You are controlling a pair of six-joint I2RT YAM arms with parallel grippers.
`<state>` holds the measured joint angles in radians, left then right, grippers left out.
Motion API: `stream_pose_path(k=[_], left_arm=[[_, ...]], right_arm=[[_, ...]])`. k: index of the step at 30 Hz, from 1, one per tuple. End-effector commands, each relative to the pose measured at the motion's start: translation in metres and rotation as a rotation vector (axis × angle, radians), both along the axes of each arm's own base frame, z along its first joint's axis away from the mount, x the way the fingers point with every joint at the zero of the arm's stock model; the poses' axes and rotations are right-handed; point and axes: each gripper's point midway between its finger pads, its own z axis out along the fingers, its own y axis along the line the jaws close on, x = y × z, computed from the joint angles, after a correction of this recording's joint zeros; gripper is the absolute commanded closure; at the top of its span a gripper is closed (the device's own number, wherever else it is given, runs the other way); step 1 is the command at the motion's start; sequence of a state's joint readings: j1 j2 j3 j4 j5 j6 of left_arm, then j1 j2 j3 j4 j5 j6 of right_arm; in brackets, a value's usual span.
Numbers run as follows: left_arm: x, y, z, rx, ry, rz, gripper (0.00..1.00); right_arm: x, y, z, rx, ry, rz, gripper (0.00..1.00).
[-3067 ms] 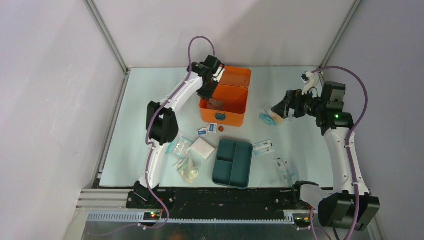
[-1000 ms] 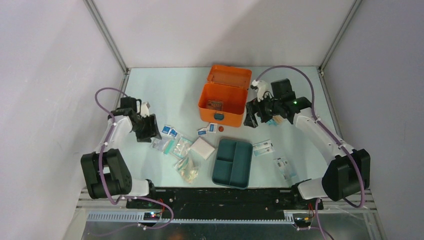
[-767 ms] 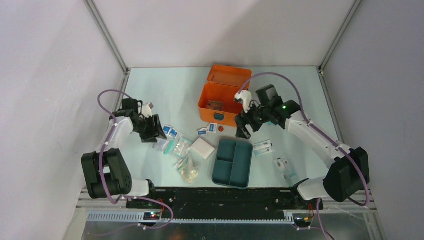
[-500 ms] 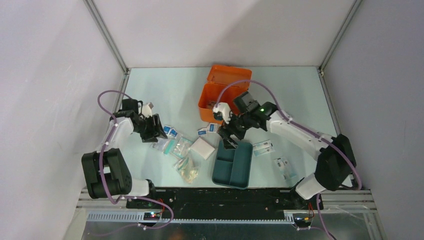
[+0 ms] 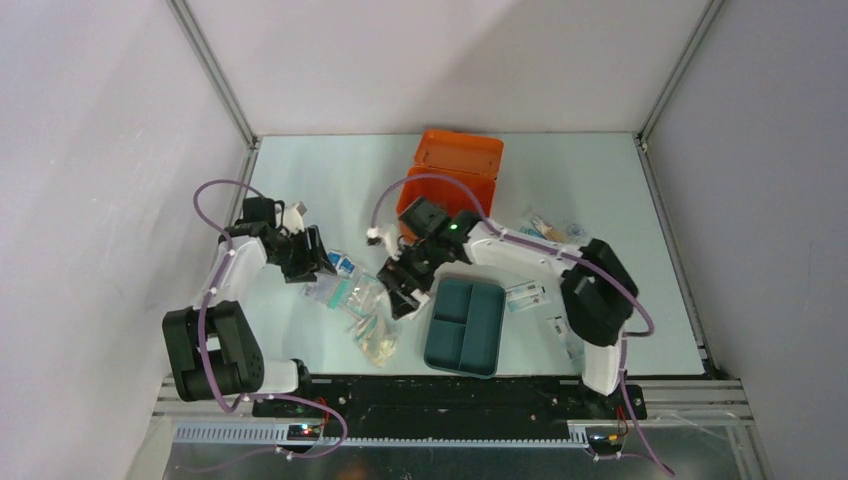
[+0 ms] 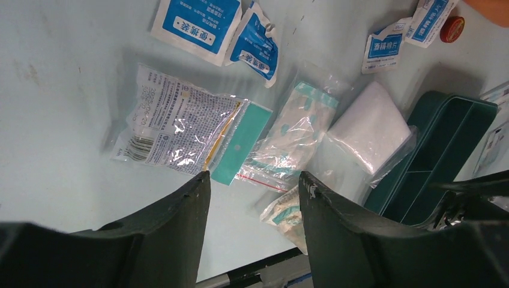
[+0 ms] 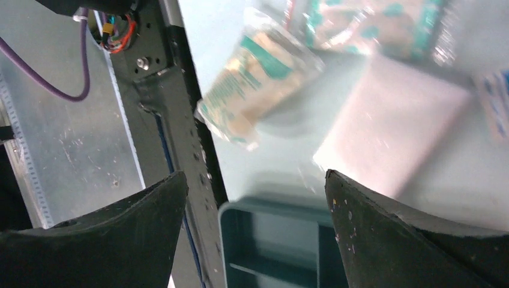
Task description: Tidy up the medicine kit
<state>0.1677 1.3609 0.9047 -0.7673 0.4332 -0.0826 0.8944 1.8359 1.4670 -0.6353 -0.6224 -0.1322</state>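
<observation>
The medicine kit (image 5: pixel 452 172) stands open on the bench (image 5: pixel 330 180), beyond the right gripper (image 5: pixel 403 290); whether it holds anything cannot be told. Both grippers are open and empty. Under the right gripper lie a white pad (image 7: pixel 393 123) and wrapped roll (image 7: pixel 259 78), with the teal tray (image 5: pixel 466 325) just beside it. Clear packets (image 6: pixel 186 123) lie below the left gripper (image 6: pixel 252 198). Judged barely begun: most supplies remain unpacked.

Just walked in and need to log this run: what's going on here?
Two robot arms are sorting first-aid supplies. The orange medicine kit stands open at the back. The right claw, open and empty, hovers over the white pad beside the teal tray. The left claw, also open, hangs above loose packets.
</observation>
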Motion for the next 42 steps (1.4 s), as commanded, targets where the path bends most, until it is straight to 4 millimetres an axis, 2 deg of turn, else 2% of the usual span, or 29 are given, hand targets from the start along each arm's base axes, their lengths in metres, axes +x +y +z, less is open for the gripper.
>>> stream_pose_path(k=[1, 2, 3, 4, 5, 6, 12, 16, 17, 19, 21, 23, 24, 25, 29, 30, 31, 32, 33, 34, 35, 37, 39, 40, 41, 42], left_arm=[[0.008, -0.001, 0.019, -0.015, -0.082, 0.019, 0.39], [0.008, 0.0, 0.021, -0.014, -0.088, 0.024, 0.39], [0.008, 0.0, 0.024, -0.013, -0.098, 0.026, 0.38], [0.008, 0.001, 0.025, -0.013, -0.105, 0.031, 0.38], [0.008, 0.002, 0.029, -0.011, -0.119, 0.033, 0.38], [0.007, 0.003, 0.033, -0.007, -0.139, 0.038, 0.38], [0.005, 0.008, 0.048, 0.018, -0.211, 0.058, 0.38], [0.006, 0.007, 0.052, 0.014, -0.237, 0.052, 0.38], [0.006, 0.006, 0.053, 0.01, -0.239, 0.053, 0.38], [0.006, 0.006, 0.053, 0.007, -0.245, 0.052, 0.38], [0.007, 0.005, 0.053, 0.004, -0.249, 0.05, 0.38], [0.008, 0.005, 0.053, 0.002, -0.25, 0.048, 0.38], [0.008, 0.005, 0.053, 0.001, -0.251, 0.048, 0.38], [0.009, 0.005, 0.053, -0.001, -0.248, 0.048, 0.38], [0.013, 0.005, 0.054, -0.009, -0.244, 0.045, 0.38], [0.015, 0.004, 0.058, -0.016, -0.254, 0.041, 0.38], [0.017, 0.002, 0.06, -0.023, -0.26, 0.037, 0.38], [0.018, 0.0, 0.065, -0.041, -0.272, 0.028, 0.38], [0.02, -0.002, 0.068, -0.052, -0.28, 0.023, 0.38], [0.021, -0.007, 0.072, -0.081, -0.286, 0.007, 0.37], [0.023, -0.009, 0.073, -0.095, -0.285, 0.001, 0.37], [0.025, -0.013, 0.073, -0.129, -0.269, -0.005, 0.36], [0.026, -0.018, 0.071, -0.164, -0.246, -0.003, 0.35], [0.026, -0.02, 0.069, -0.173, -0.237, -0.008, 0.35], [0.025, -0.023, 0.07, -0.184, -0.234, -0.013, 0.35], [0.025, -0.025, 0.07, -0.184, -0.237, -0.021, 0.34]], right_arm=[[-0.02, 0.049, -0.002, 0.016, 0.04, 0.062, 0.11], [-0.021, 0.058, -0.001, 0.008, 0.029, 0.053, 0.12], [-0.024, 0.059, -0.017, -0.04, 0.055, 0.051, 0.13], [-0.026, 0.065, -0.018, -0.05, 0.053, 0.049, 0.16], [-0.029, 0.065, -0.032, -0.087, 0.074, 0.05, 0.17], [-0.033, 0.069, -0.034, -0.096, 0.073, 0.056, 0.21], [-0.047, 0.069, -0.074, -0.2, 0.064, 0.078, 0.29], [-0.052, 0.071, -0.085, -0.228, 0.062, 0.087, 0.4], [-0.052, 0.071, -0.086, -0.23, 0.057, 0.089, 0.43], [-0.051, 0.071, -0.085, -0.236, 0.046, 0.088, 0.56], [-0.049, 0.069, -0.078, -0.233, 0.03, 0.091, 0.62], [-0.047, 0.064, -0.067, -0.225, 0.005, 0.093, 0.64], [-0.047, 0.062, -0.054, -0.205, -0.013, 0.095, 0.66], [-0.045, 0.059, -0.05, -0.2, -0.033, 0.102, 0.71], [-0.034, 0.045, 0.004, -0.107, -0.133, 0.093, 0.73], [-0.028, 0.041, 0.008, -0.095, -0.145, 0.078, 0.73], [-0.024, 0.039, 0.026, -0.054, -0.171, 0.063, 0.72], [-0.016, 0.034, 0.03, -0.047, -0.181, 0.04, 0.72], [-0.011, 0.03, 0.045, -0.014, -0.202, 0.024, 0.72], [0.0, 0.025, 0.052, -0.002, -0.211, -0.006, 0.72], [0.006, 0.022, 0.067, 0.03, -0.23, -0.028, 0.72], [0.032, 0.013, 0.093, 0.084, -0.248, -0.11, 0.74], [0.075, -0.007, 0.117, 0.117, -0.245, -0.264, 0.76], [0.089, -0.011, 0.132, 0.142, -0.262, -0.31, 0.75], [0.114, -0.025, 0.138, 0.141, -0.271, -0.405, 0.74], [0.129, -0.03, 0.146, 0.152, -0.281, -0.454, 0.73]])
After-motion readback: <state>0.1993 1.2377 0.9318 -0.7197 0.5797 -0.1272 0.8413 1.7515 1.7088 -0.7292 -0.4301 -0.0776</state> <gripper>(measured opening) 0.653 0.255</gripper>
